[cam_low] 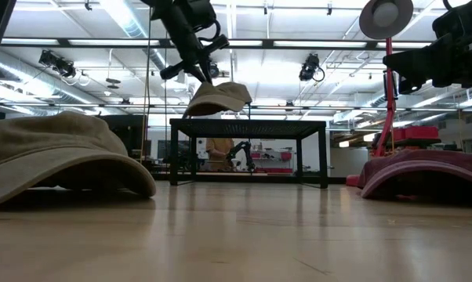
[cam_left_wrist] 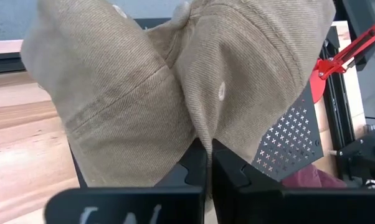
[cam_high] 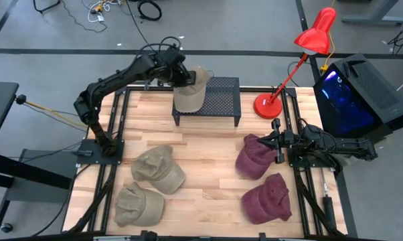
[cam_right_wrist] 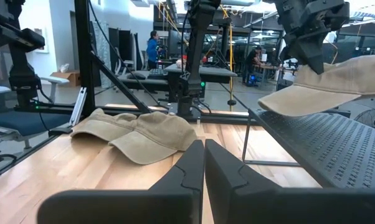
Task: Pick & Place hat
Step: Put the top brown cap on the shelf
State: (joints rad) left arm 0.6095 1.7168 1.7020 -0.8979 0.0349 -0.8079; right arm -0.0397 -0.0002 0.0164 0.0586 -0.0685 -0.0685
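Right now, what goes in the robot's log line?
left gripper: shut on tan hat, above black rack | right gripper: shut, empty, beside maroon hat

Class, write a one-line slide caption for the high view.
Left gripper holds a tan cap over the black mesh stand; right gripper, shut, waits beside a maroon cap.

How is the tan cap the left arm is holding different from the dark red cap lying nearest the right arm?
The tan cap is pinched in the left gripper and hangs over the black mesh stand; the dark red cap lies on the wooden table. They differ in colour, tan against dark red. The tan one is creased where the fingers squeeze it; the red one keeps its rounded shape, with the shut right gripper beside it. Both are soft brimmed caps.
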